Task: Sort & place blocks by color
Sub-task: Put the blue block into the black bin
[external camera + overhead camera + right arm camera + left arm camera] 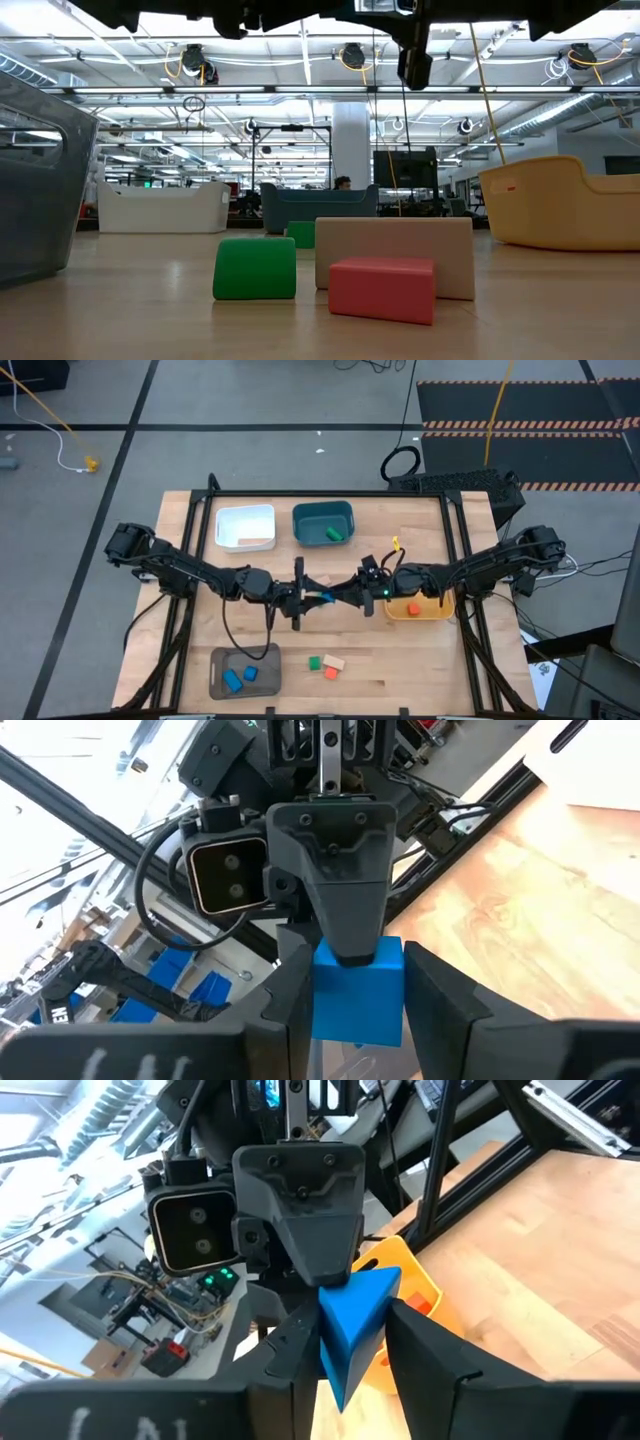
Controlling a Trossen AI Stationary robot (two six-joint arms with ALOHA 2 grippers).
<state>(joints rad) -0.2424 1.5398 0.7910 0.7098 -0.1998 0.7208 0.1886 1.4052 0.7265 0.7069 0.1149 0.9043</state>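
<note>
Wooden table (400, 650) amid grey workshop floor (250, 400)

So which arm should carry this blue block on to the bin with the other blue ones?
Left. The left tool and right tool both clasp the blue block mid-table, and the grey bin holding two blue blocks lies on the left arm's side.

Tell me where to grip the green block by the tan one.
Come down and pinch the green block on its faces toward the teal bin and the table front; the tan block crowds its right side. Left gripper and right gripper hold a blue block.
</note>
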